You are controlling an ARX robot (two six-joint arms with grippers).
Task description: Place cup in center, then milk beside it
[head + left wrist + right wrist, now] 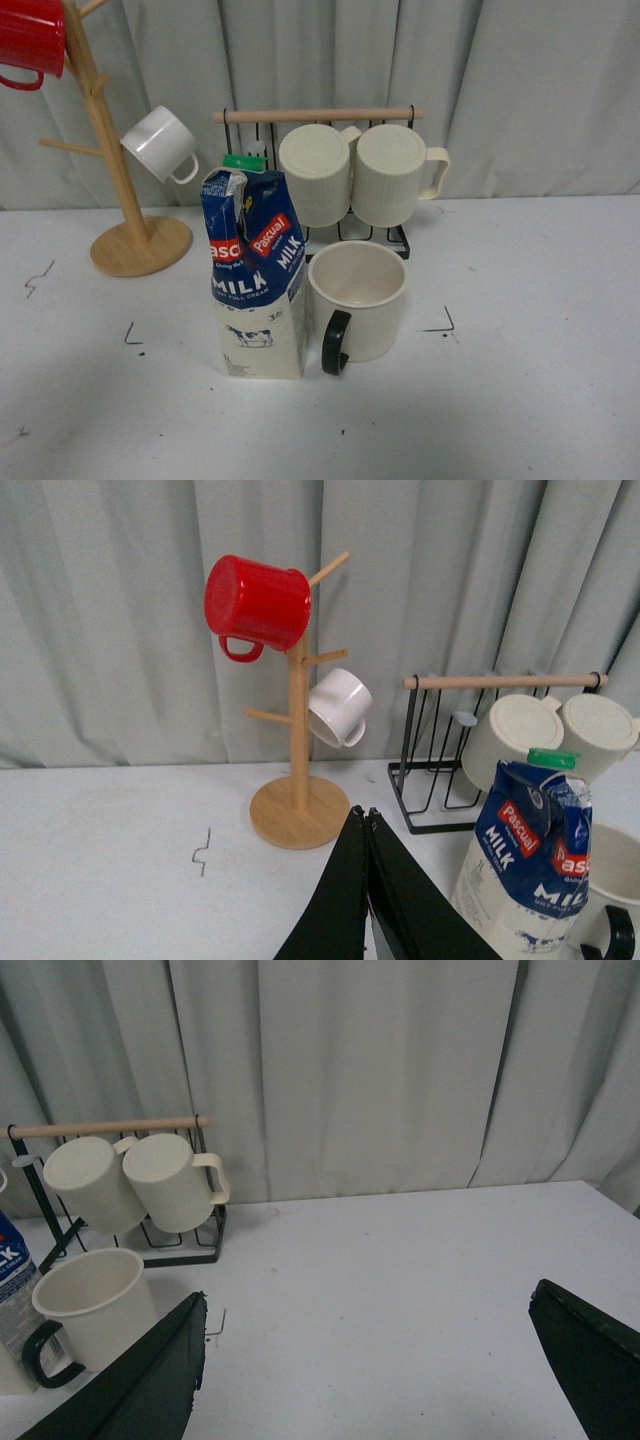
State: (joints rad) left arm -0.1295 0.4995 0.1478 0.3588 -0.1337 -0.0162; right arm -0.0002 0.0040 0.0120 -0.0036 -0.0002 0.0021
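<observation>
Cream and upright, the cup [357, 297] is standing in the middle of the table [540, 330] between the corner marks, its black handle pointing toward the robot. The milk [256, 275] is standing just beside it on the robot's left, touching it or nearly so; the gap is too small to judge.

The left gripper [367, 880] is showing its fingers pressed together with nothing between them, well back from the carton. The right gripper [365, 1360] is spread wide and empty, well apart from both things.

The placement is looking finished, so the risk is lying in the retreat. The carton is tall and its top is crumpled, so a sideways brush from the left arm could be tipping it against the cup or pushing both toward the wire rack [400, 240] behind.
</observation>
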